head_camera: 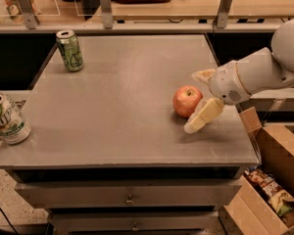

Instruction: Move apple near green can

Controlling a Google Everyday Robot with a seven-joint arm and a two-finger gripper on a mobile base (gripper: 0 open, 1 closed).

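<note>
The red-orange apple [186, 101] sits on the grey table [122, 111], right of the middle. The slim green can [70, 50] stands upright at the table's far left corner, well away from the apple. My gripper [195, 102] reaches in from the right at table height and is open. One finger [203, 75] lies behind the apple's right side and the other finger [203, 115] lies in front of it, so the apple's right edge sits between them. I cannot tell whether either finger touches it.
A white-and-green can [7, 119] with large lettering stands at the table's front left edge. An open cardboard box [277, 180] with packets sits on the floor at the right. A railing with posts [106, 6] runs behind the table.
</note>
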